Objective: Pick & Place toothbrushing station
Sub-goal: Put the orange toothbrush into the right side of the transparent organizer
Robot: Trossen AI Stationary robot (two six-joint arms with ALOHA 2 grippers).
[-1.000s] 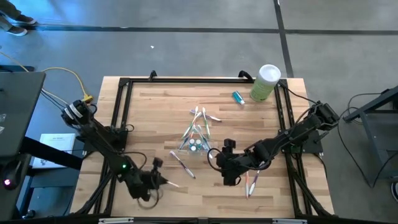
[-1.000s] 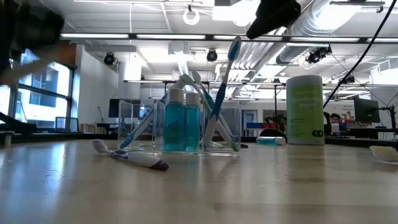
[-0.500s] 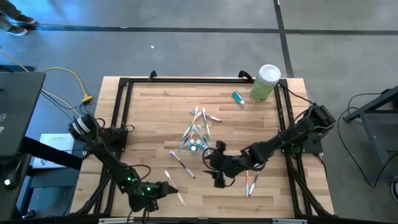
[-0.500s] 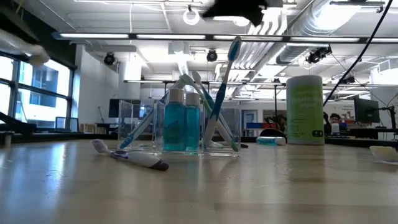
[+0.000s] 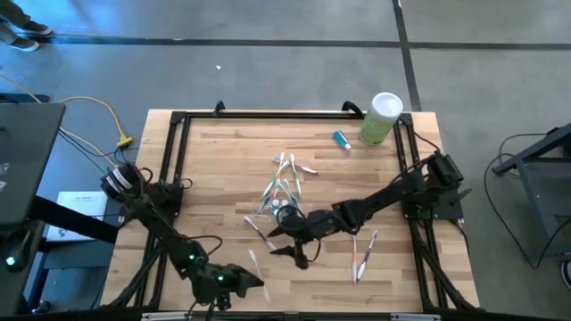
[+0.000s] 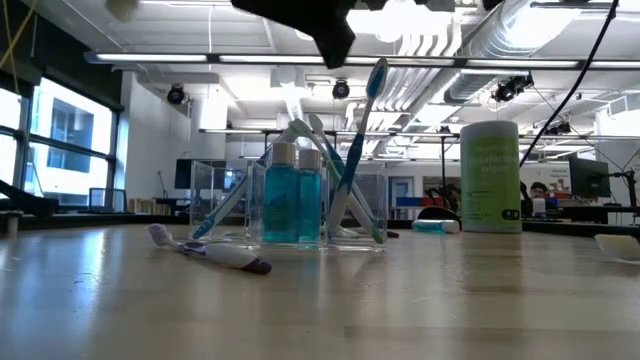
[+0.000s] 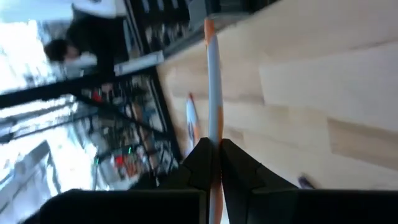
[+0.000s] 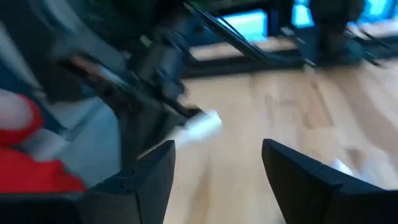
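Left gripper (image 5: pixel 254 283): bottom edge of the high view, left of centre; fingers pressed on a slim toothbrush (image 7: pixel 214 99) that sticks out past them.
Right gripper (image 5: pixel 287 242): centre of the high view, fingers spread, holding nothing, just below the clear cup (image 5: pixel 280 206).
Clear cup: mid-table, holding toothbrushes and blue tubes (image 6: pixel 296 207).
Loose toothbrushes (image 5: pixel 360 256): lower right of centre.
Green canister (image 5: pixel 381 119): upper right corner of the table (image 5: pixel 223 169).
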